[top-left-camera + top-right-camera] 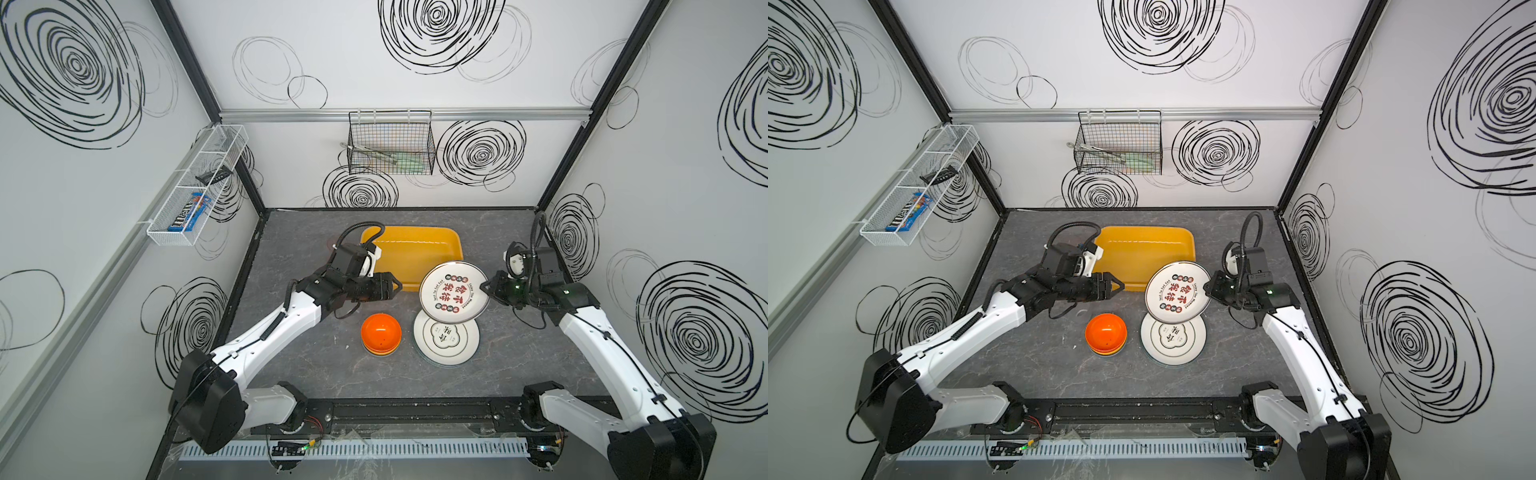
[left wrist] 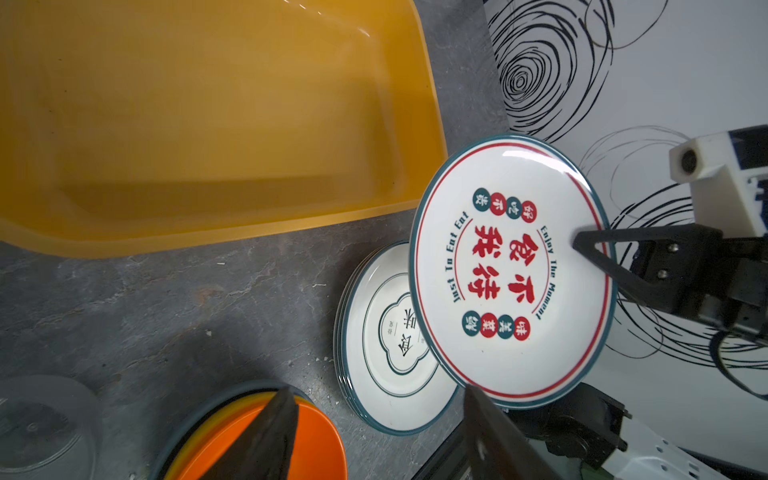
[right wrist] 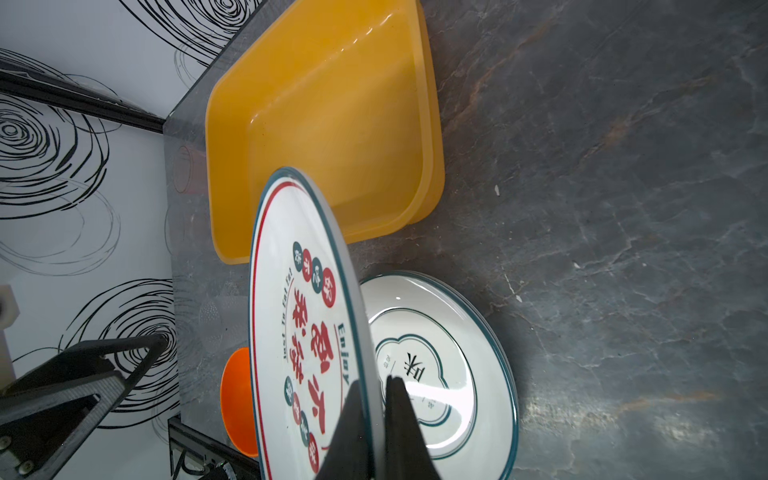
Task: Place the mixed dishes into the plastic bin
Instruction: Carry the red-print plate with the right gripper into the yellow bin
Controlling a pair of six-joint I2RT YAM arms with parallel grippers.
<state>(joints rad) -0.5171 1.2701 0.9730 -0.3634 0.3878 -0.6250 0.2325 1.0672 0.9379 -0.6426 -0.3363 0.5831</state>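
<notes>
My right gripper is shut on the rim of a white plate with red-black characters, which is lifted and tilted above a stack of green-rimmed plates on the table. The yellow-orange plastic bin lies just behind, with nothing in it. A stack of bowls with an orange one on top sits left of the plates. My left gripper hovers open and holds nothing, over the bin's front rim and left of the held plate. A clear cup stands near the bowls, and a pinkish cup beside the bin.
A black wire basket hangs on the back wall and a white mesh rack on the left wall. The black rail with both arm bases runs along the table's front edge.
</notes>
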